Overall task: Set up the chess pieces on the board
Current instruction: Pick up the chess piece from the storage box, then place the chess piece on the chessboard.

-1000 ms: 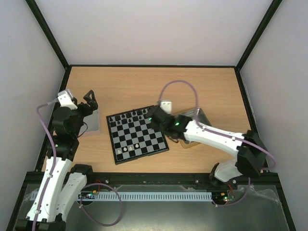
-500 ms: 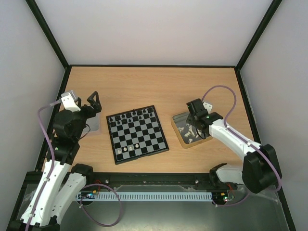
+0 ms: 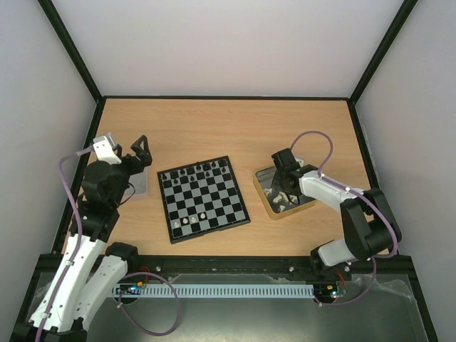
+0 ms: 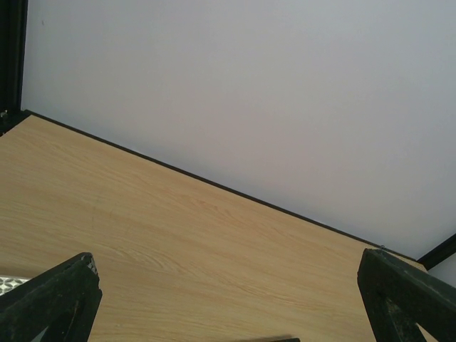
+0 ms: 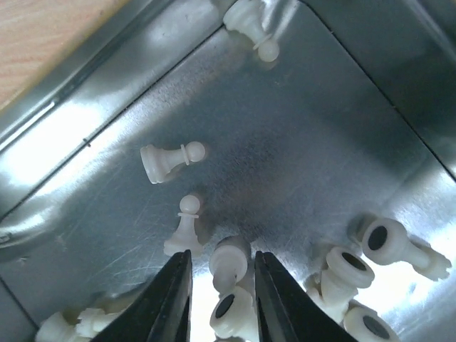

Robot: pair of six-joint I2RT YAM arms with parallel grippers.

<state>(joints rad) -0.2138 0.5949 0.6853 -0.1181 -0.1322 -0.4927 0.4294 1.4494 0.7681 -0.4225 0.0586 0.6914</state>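
Note:
The board (image 3: 203, 198) lies mid-table with a few black chess pieces (image 3: 196, 171) along its far rows and white ones (image 3: 192, 219) near its front. My right gripper (image 3: 279, 178) reaches down into the gold-rimmed tray (image 3: 305, 204). In the right wrist view its jaws (image 5: 222, 260) stand narrowly open on either side of a white piece (image 5: 229, 258), with a small gap on each side. More white pieces lie around: a toppled pawn (image 5: 171, 158), another pawn (image 5: 184, 226), and a heap (image 5: 385, 246). My left gripper (image 3: 142, 149) is wide open and empty above the table's left side.
A silver tray (image 3: 139, 184) lies under the left arm, with a corner of it (image 4: 11, 283) in the left wrist view. The tray wall (image 5: 85, 85) rises well away from the right jaws. Black frame rails and grey walls bound the wooden table (image 3: 235, 128).
My right arm has swung from the board's far right corner over to the gold-rimmed tray and lowered into it, its jaws now around a white piece. The left arm shifted only slightly.

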